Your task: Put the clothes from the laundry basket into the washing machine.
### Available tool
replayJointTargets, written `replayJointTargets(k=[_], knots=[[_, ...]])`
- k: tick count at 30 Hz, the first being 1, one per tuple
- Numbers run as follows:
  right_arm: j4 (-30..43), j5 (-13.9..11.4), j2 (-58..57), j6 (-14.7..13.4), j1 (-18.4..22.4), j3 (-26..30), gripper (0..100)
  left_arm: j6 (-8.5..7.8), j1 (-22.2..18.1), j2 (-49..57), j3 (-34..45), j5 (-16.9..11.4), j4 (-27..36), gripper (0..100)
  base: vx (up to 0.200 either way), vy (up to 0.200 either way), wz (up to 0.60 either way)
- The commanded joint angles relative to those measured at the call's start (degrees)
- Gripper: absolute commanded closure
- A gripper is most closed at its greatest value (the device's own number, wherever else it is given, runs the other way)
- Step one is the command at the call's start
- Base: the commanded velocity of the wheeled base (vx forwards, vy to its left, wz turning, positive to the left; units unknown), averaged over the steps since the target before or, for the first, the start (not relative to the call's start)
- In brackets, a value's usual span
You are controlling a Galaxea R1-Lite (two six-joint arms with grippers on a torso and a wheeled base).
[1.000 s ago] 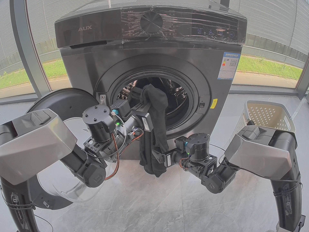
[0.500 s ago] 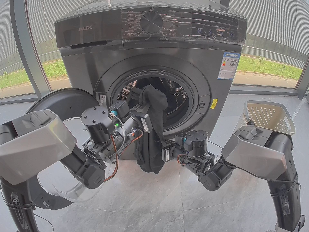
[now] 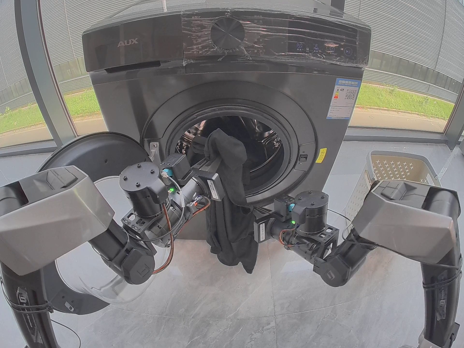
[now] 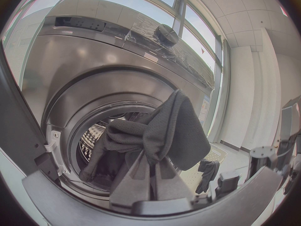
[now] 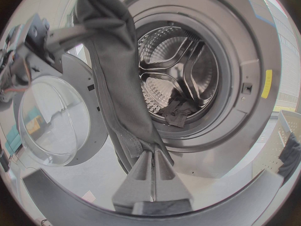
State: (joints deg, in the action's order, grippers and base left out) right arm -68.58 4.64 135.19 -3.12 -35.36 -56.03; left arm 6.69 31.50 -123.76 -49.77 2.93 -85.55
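Observation:
A long black garment [image 3: 231, 204] hangs in front of the washing machine's [image 3: 227, 73] open drum mouth [image 3: 251, 146]. My left gripper [image 3: 213, 156] is shut on its bunched top at the mouth's left side; the left wrist view has the cloth [image 4: 163, 132] pinched between the gripper's [image 4: 152, 165] tips. Lower down, my right gripper [image 3: 251, 223] is shut on the garment's lower part [image 5: 125, 110], with its tips [image 5: 153, 157] closed on the fabric. Another dark piece [image 5: 177, 110] lies inside the drum. The white laundry basket [image 3: 403, 170] stands on the floor to the right.
The round door [image 3: 92, 155] is swung open to the left, its glass bowl [image 5: 53, 120] facing out. A dark cloth [image 5: 291, 154] hangs in the basket [image 5: 282, 126]. Grey tiled floor [image 3: 241, 305] lies open in front of the machine.
The left gripper has drawn slightly left with the garment's top. The right arm first rose toward the cloth, then shifted right, and the garment's lower end now hangs a little lower.

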Motion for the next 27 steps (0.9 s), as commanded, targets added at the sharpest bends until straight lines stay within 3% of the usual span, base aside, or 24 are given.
replayJointTargets(k=[1, 7, 19, 20, 27], knots=[[0.21, -0.43, -8.19, 0.57, 1.97, 5.67, 100, -0.01, -1.00, -0.34, 1.26, -0.03, -0.49, 100, 0.000, 0.000, 0.00], [-0.59, -1.57, -6.61, 1.89, 2.85, 8.83, 100, -0.01, -0.39, -0.17, 0.82, -0.20, -0.84, 100, 0.000, 0.000, 0.00], [-1.82, -2.10, 4.82, 3.12, 2.85, 2.33, 100, -0.01, 0.49, -0.25, -0.24, -0.38, -2.16, 100, 0.000, 0.000, 0.00], [-1.90, -2.10, 5.08, 3.12, 2.76, 2.24, 0, -0.01, 0.49, -0.25, -0.24, -0.38, -2.16, 100, 0.000, 0.000, 0.00], [-2.70, -2.18, 8.42, 3.21, 1.61, 1.10, 0, -0.01, 0.76, -0.43, -0.24, -0.38, -2.16, 100, 0.000, 0.000, 0.00]])
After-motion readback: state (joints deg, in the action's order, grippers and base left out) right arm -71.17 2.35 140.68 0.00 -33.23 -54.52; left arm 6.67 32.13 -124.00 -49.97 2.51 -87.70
